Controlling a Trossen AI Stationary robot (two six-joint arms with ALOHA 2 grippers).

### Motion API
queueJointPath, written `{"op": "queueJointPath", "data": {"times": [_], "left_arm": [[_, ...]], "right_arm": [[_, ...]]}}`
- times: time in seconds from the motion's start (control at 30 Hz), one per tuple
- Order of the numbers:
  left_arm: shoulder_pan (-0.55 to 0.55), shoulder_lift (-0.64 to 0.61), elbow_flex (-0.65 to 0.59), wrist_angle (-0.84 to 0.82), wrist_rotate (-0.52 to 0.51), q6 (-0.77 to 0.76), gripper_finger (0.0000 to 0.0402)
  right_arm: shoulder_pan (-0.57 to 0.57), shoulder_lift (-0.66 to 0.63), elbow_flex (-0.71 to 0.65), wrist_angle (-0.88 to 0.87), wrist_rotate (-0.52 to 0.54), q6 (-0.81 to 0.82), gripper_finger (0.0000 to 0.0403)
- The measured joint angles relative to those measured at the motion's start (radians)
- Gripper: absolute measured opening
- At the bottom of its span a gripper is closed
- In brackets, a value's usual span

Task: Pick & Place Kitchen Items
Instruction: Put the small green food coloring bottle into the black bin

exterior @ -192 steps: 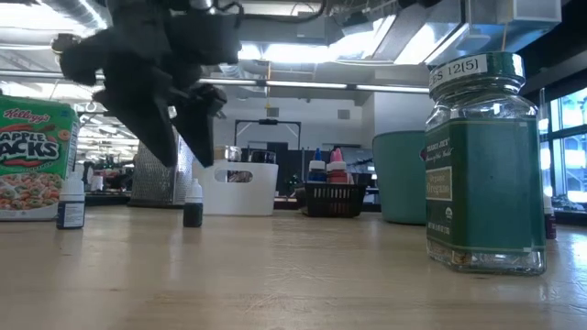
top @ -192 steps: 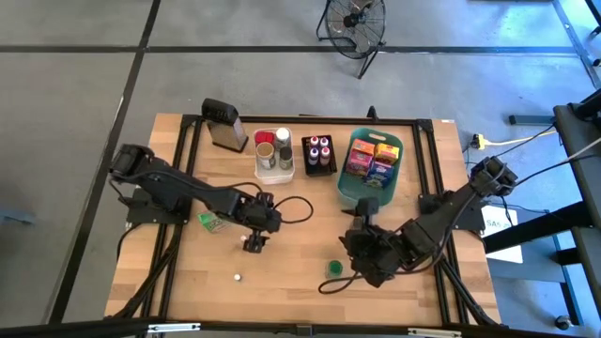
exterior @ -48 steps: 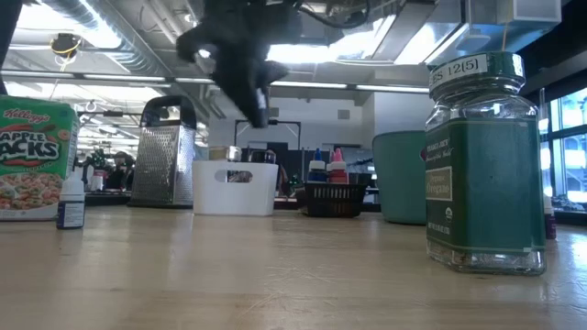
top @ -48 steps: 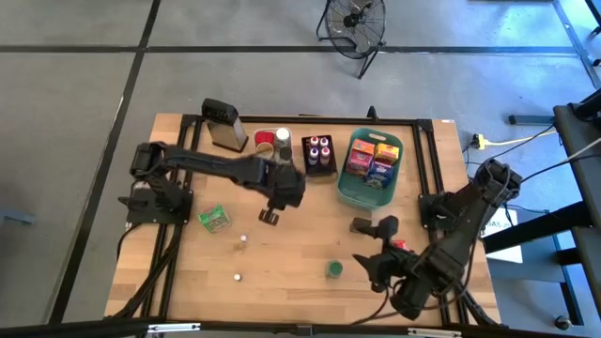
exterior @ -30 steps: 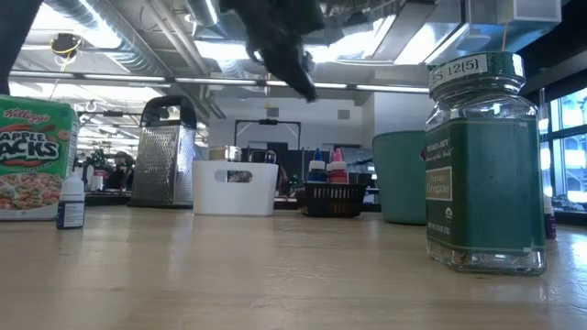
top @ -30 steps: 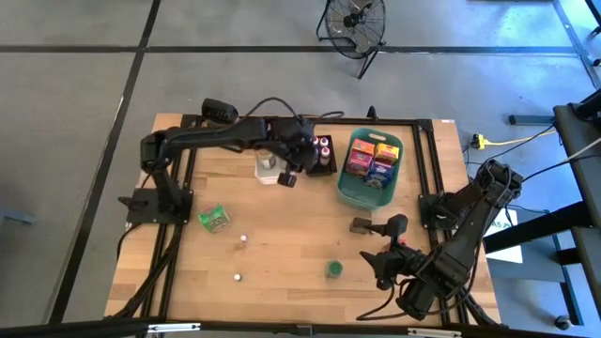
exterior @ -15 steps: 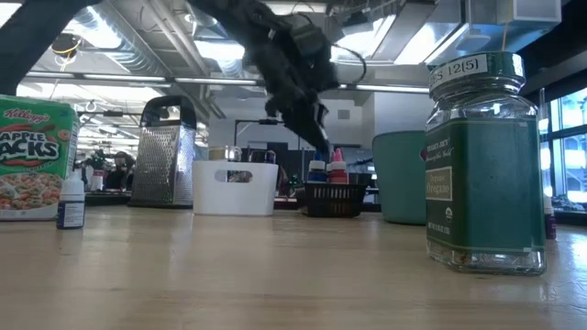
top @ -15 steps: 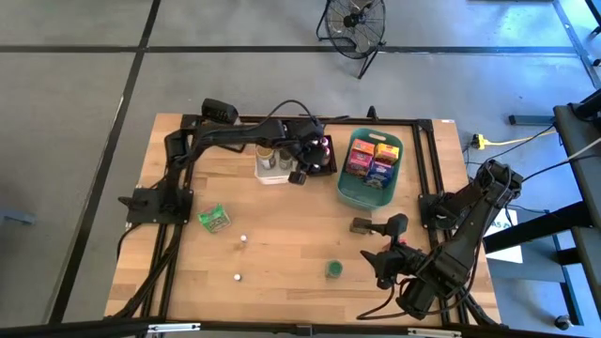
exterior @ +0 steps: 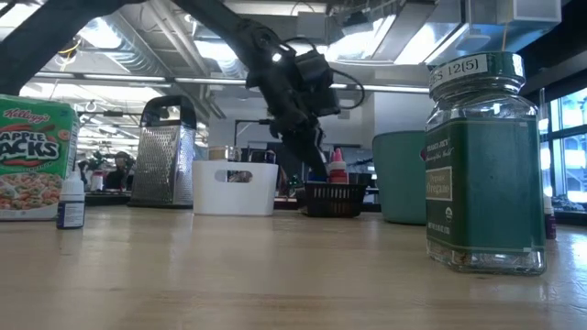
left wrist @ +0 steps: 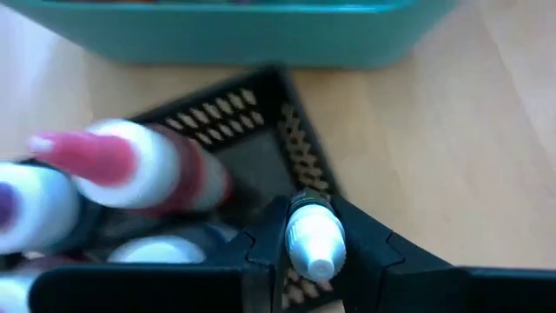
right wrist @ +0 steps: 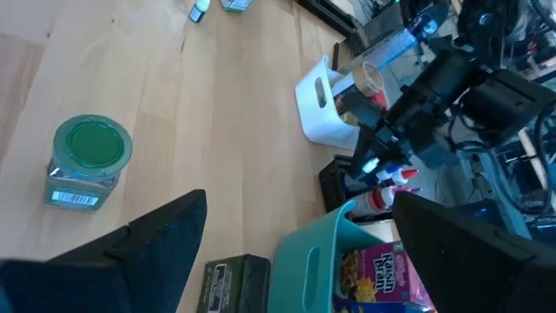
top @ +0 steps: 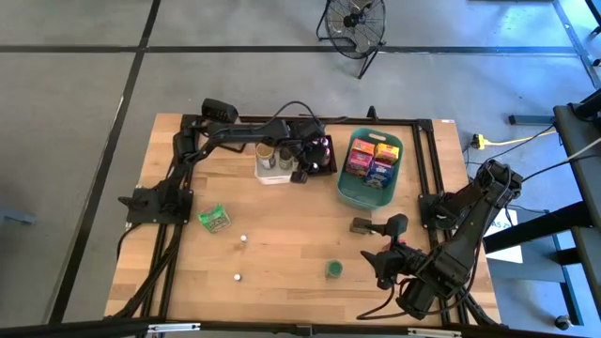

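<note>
Left gripper clamped on a small white-capped bottle above the black tray (right gripper spread wide, idle)

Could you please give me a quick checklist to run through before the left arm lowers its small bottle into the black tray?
1. Left tool shut on the small white-capped bottle: ok.
2. Tool over the black tray: ok.
3. Free slot beneath the bottle: cannot tell; a pink-capped bottle and other bottles already stand in the tray.
4. Bottle upright in the grip: cannot tell.
5. Right tool open, waiting away from the tray near the table's front: ok.
6. Teal basket beside the tray clear of the arm: ok.
</note>
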Motion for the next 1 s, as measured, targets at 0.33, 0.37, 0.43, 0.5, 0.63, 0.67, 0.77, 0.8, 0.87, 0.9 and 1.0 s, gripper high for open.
{"op": "queueJointPath", "data": {"times": [0.33, 0.37, 0.43, 0.5, 0.63, 0.67, 0.77, 0.8, 0.87, 0.9, 1.0], "left_arm": [[0.029, 0.003, 0.001, -0.022, 0.009, -0.038, 0.0066], [0.029, 0.004, 0.001, -0.028, 0.009, -0.037, 0.0066], [0.028, 0.013, 0.001, -0.027, 0.009, -0.038, 0.0066], [0.028, 0.015, 0.001, -0.040, 0.009, -0.038, 0.0066], [0.027, 0.024, 0.001, -0.038, 0.006, -0.048, 0.0066], [0.027, 0.026, 0.001, -0.042, 0.003, -0.055, 0.0066], [0.027, 0.041, 0.001, -0.031, -0.001, -0.060, 0.0070], [0.027, 0.044, 0.001, -0.028, -0.009, -0.061, 0.0071], [0.027, 0.052, 0.003, -0.024, -0.013, -0.057, 0.0074], [0.026, 0.055, 0.003, -0.021, -0.013, -0.057, 0.0074], [0.027, 0.055, 0.003, -0.028, 0.000, -0.057, 0.0075]], "right_arm": [[0.000, 0.000, -0.029, 0.001, -0.012, 0.031, 0.0369], [0.000, 0.000, -0.032, 0.001, -0.012, 0.034, 0.0369], [0.000, 0.000, -0.034, -0.001, -0.012, 0.038, 0.0369], [0.000, 0.000, -0.034, 0.000, -0.012, 0.038, 0.0369], [0.000, 0.000, -0.034, 0.000, -0.016, 0.039, 0.0369], [0.000, 0.000, -0.034, 0.001, -0.018, 0.038, 0.0369], [0.000, 0.000, -0.034, 0.000, -0.020, 0.038, 0.0369], [0.000, 0.000, -0.034, 0.001, -0.020, 0.038, 0.0369], [0.000, 0.000, -0.034, 0.001, -0.026, 0.038, 0.0369], [0.000, 0.000, -0.034, 0.001, -0.028, 0.038, 0.0369], [0.000, 0.000, -0.034, 0.001, -0.035, 0.038, 0.0369]]}}
